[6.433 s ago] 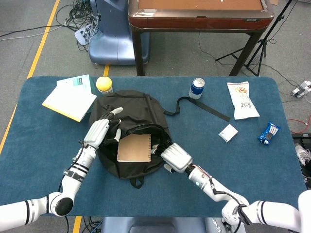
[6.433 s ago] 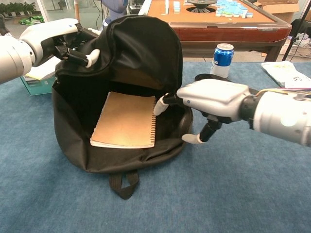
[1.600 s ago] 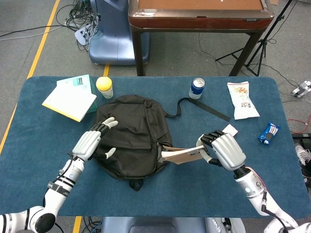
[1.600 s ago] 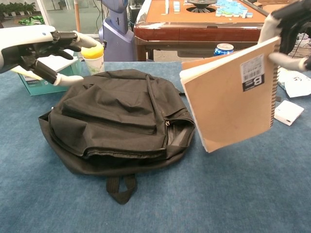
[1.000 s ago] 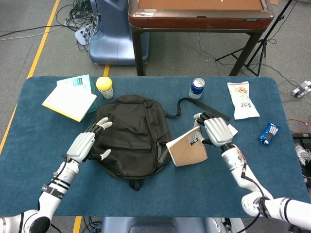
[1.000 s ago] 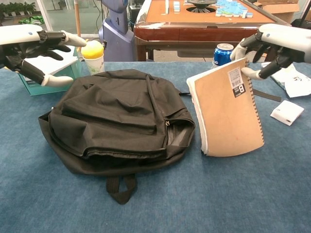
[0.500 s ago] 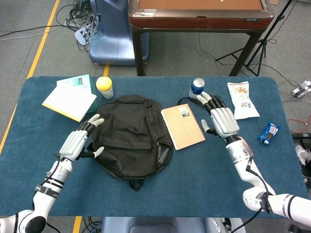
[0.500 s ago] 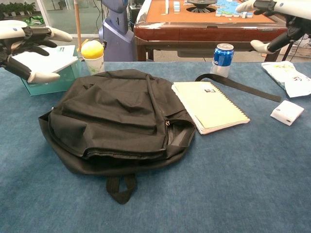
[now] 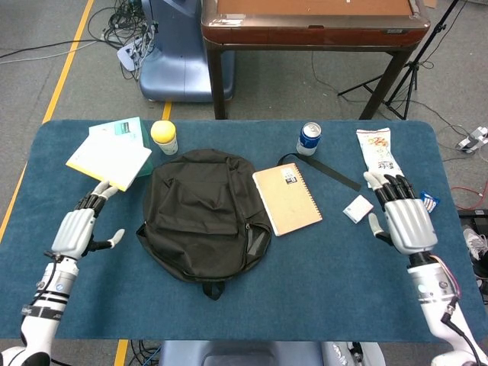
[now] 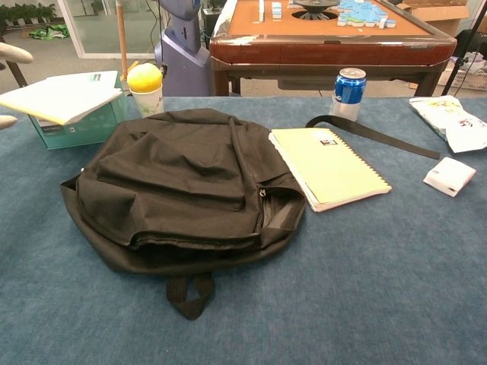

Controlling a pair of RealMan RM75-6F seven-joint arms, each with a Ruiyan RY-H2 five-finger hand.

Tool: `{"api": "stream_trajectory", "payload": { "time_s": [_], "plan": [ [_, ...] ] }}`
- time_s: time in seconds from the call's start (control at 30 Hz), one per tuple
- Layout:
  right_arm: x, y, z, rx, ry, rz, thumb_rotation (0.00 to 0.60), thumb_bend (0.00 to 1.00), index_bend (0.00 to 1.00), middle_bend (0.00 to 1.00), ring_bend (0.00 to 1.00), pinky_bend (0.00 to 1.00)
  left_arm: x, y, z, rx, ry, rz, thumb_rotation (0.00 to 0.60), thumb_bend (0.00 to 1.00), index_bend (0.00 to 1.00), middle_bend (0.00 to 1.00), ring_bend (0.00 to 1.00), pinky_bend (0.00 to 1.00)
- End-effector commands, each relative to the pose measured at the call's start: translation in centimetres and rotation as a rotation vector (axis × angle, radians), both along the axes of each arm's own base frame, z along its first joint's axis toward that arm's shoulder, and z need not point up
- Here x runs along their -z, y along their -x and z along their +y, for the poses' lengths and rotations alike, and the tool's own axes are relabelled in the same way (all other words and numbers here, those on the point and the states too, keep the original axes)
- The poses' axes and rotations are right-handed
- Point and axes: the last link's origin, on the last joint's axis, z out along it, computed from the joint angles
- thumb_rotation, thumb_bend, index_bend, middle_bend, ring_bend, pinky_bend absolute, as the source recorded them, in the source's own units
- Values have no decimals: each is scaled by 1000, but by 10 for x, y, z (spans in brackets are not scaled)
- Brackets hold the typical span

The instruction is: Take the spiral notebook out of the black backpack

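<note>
Tan-covered spiral notebook flat on blue table, beside black fabric backpack, between left hand and right hand. Both hands empty, fingers spread. Notebook likely light, semi-stiff; best pinched at free edge, opposite coil.

A blue-topped table stands on grey floor. Beyond it stands a wooden table, with cables far left and a yellow line left.
</note>
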Motion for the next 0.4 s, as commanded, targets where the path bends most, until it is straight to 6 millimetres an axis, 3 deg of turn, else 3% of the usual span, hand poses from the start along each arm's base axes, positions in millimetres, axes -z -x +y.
{"api": "stream_trajectory", "payload": {
  "time_s": [0.03, 0.27, 0.4],
  "plan": [
    [-8, 13, 27, 30, -5, 19, 600, 504, 108, 140, 100, 103, -9, 19, -9, -41, -25, 37, 600, 261, 123, 0, 0, 64],
    [-18, 35, 61, 65, 13, 7, 600, 504, 178, 177, 115, 103, -24, 53, -36, -106, -91, 62, 600, 260, 155, 0, 0, 64],
    [-12, 46, 76, 84, 25, -27, 600, 504, 227, 216, 140, 103, -29, 62, -55, -110, -116, 103, 600, 260, 155, 0, 0, 64]
  ]
}}
